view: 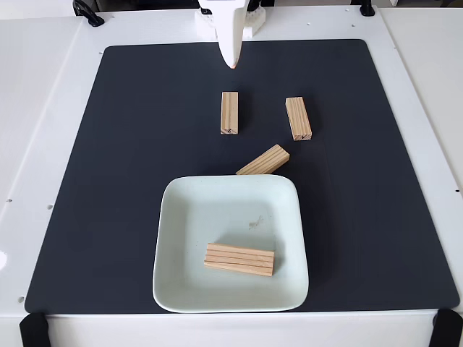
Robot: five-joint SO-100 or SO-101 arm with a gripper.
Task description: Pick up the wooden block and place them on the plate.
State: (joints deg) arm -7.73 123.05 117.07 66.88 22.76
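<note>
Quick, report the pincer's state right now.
Pincer: closed; it holds nothing and hangs at the mat's far edge, apart from every wooden block.

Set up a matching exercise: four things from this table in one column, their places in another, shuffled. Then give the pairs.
Fixed view.

Things:
1. flat block
2. slanted block
3. end effector
4. plate

Places:
A. at the mat's far edge, beyond the two upright blocks
B. on the mat's near half
C. on the mat, just beyond the plate's far rim
D. inside the plate, near its front

Pairs: 1-D, 2-C, 3-A, 4-B
</note>
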